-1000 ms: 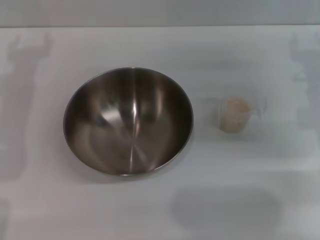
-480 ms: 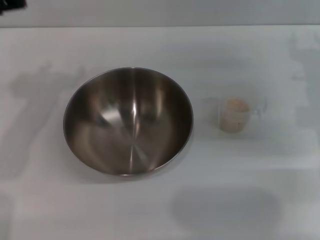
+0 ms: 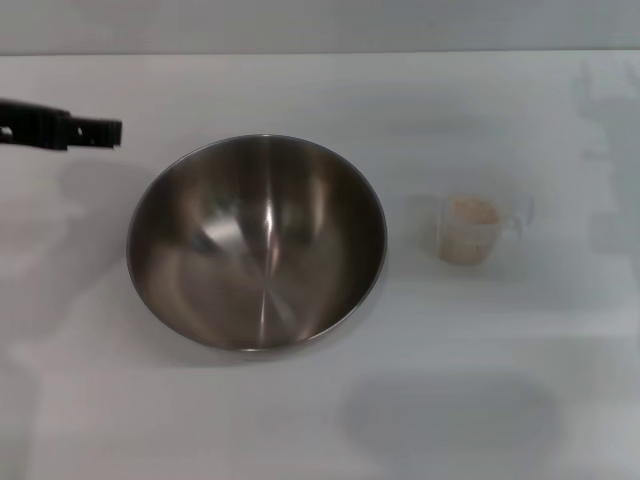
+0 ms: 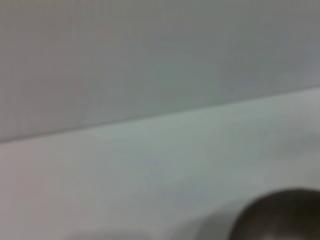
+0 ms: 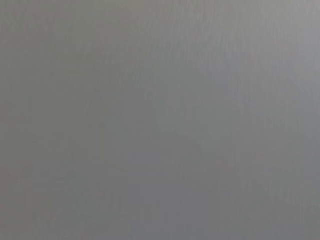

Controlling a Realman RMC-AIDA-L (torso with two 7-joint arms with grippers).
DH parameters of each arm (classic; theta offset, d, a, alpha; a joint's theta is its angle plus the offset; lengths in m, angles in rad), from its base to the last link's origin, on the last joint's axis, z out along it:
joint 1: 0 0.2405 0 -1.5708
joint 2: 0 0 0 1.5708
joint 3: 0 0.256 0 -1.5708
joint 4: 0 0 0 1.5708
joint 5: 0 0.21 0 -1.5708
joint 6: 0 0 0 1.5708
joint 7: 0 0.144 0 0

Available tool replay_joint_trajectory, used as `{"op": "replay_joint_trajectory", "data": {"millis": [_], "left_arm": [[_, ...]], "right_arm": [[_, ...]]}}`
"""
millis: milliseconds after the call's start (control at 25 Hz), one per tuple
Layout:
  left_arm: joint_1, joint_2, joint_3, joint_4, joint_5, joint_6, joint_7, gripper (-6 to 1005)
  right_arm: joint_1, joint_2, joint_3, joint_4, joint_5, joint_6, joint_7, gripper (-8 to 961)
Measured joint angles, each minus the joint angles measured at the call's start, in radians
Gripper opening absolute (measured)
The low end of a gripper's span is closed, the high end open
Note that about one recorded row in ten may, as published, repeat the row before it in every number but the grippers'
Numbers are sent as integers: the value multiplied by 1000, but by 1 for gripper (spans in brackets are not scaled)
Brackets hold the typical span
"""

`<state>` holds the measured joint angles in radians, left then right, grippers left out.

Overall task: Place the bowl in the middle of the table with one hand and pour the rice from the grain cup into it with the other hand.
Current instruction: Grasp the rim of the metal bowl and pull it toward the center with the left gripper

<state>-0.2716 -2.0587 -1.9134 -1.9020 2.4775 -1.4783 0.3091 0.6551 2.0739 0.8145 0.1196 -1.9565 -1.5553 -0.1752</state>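
The steel bowl (image 3: 256, 242) sits upright and empty on the white table (image 3: 320, 420), left of centre. The clear grain cup (image 3: 470, 229) stands to its right, apart from it, with rice (image 3: 471, 211) inside. My left gripper (image 3: 110, 132) reaches in from the left edge, above the table and just left of the bowl's far rim, not touching it. The left wrist view shows the table and a dark edge of the bowl (image 4: 280, 215). My right gripper is out of view; the right wrist view shows only plain grey.
The table's far edge (image 3: 320, 53) meets a grey wall. Soft shadows lie on the table at the left, the right and in front of the cup.
My left gripper has come into view from the upper left and moved down and right toward the bowl. The bowl and the cup have not moved.
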Motion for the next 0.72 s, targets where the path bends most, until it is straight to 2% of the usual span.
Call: {"op": "replay_joint_trajectory", "data": {"millis": [280, 720], "left_arm": [[-12, -1, 66, 88, 15, -19, 21, 771], [-52, -2, 100, 214, 17, 5, 32, 761]], "right_arm": [[-3, 0, 0, 0, -2, 0, -1, 556], [-4, 0, 0, -4, -2, 0, -1, 555]]}}
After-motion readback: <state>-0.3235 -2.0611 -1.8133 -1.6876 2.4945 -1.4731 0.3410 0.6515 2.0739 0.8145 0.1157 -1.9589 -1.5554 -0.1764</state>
